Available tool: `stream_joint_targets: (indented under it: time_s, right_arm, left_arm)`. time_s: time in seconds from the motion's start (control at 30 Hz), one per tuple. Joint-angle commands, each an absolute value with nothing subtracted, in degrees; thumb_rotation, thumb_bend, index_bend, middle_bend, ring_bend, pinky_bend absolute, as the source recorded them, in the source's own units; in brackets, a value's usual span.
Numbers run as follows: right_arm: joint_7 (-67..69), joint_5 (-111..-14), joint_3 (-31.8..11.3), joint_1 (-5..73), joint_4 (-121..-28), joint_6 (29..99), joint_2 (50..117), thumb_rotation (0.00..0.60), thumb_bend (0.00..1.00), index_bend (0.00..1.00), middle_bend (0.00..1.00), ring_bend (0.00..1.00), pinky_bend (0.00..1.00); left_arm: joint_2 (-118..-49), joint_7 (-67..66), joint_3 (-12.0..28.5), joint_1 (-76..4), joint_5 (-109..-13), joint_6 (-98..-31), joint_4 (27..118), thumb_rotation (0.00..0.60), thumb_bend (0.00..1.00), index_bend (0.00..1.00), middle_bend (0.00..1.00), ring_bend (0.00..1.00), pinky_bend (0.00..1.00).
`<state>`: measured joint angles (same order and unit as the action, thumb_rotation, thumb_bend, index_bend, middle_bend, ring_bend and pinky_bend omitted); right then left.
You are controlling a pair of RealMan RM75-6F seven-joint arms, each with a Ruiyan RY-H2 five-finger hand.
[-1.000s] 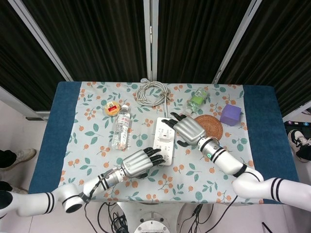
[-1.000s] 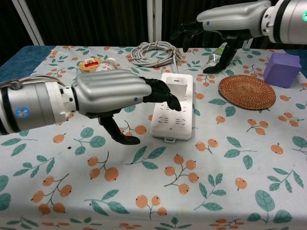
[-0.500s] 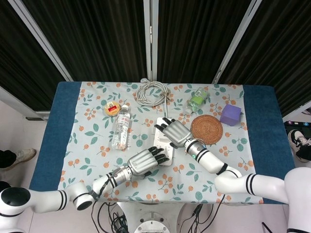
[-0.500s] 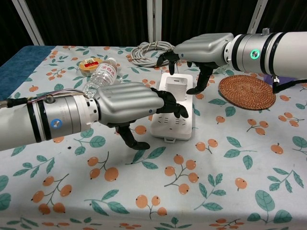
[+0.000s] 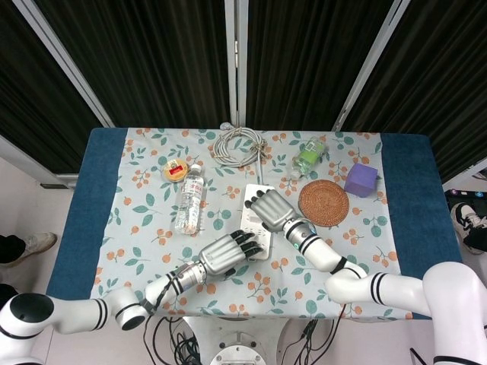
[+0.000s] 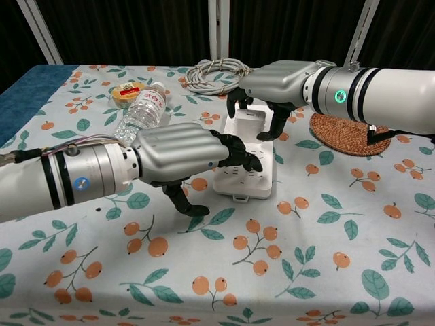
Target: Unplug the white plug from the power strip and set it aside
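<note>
The white power strip (image 6: 255,178) lies mid-table, also seen as the power strip (image 5: 264,236) in the head view. The white plug (image 6: 250,126) sits upright in the strip's far end. My right hand (image 6: 275,81) has come down over it, fingers at its left side and thumb at its right, pinching it. In the head view the right hand (image 5: 268,209) partly hides the plug. My left hand (image 6: 183,153) presses its fingertips down on the strip's near left part and holds nothing; the head view shows the left hand (image 5: 227,253) at the strip's near end.
A water bottle (image 5: 190,196) lies left of the strip, a small round tin (image 5: 176,169) beyond it. A coiled cable (image 5: 238,144) sits at the back. A woven coaster (image 5: 323,202), a green bottle (image 5: 308,156) and a purple cube (image 5: 361,179) stand to the right.
My right hand has dropped from above the strip's far end onto the plug and drawn its fingers and thumb in around it. The left hand slid a little further onto the strip.
</note>
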<state>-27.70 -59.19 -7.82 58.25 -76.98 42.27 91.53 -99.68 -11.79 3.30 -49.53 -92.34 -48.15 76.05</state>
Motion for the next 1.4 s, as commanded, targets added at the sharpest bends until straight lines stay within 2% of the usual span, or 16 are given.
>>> stream_joint_targets:
  time_s: [0.03,0.37,0.57,0.8,1.07,1.4]
  right_arm:
    - [-26.0,-60.5,-7.8,58.1,-75.7,42.4,92.4,0.600,0.27,0.37,0.39,0.30,0.49]
    - [-21.0,-64.8,-7.6,57.6,-73.1,42.4,94.0,0.600,0.33,0.47,0.41,0.38,0.56]
    - [-18.5,-66.5,-7.6,57.1,-72.2,42.5,94.0,0.600,0.40,0.68,0.51,0.49,0.65]
    - [-16.5,-67.8,-7.6,56.7,-71.8,42.3,93.9,0.600,0.54,0.84,0.60,0.57,0.72]
    - [-14.4,-69.5,-7.6,55.9,-72.0,42.9,93.3,0.600,0.58,0.92,0.66,0.61,0.77]
    - [-14.4,-69.3,-8.9,56.3,-72.5,42.8,93.3,0.600,0.62,0.95,0.68,0.64,0.79]
  left_arm:
    - [-99.8,-11.8,3.1,-49.6,-92.1,-48.3,75.8,0.600,0.26,0.13,0.17,0.07,0.18]
    - [-100.0,-11.2,2.4,-50.0,-91.2,-48.5,75.0,0.600,0.26,0.14,0.17,0.07,0.18]
    - [-100.1,-10.9,2.1,-50.2,-90.6,-48.4,74.7,0.600,0.26,0.14,0.17,0.07,0.18]
    - [-100.3,-10.6,2.0,-50.5,-90.0,-48.3,74.3,0.600,0.25,0.14,0.17,0.07,0.18]
    - [-100.4,-10.6,1.5,-50.7,-89.5,-48.0,74.0,0.600,0.25,0.14,0.17,0.07,0.18]
    - [-100.8,-10.5,1.4,-51.2,-89.2,-47.7,73.9,0.600,0.25,0.14,0.17,0.07,0.18]
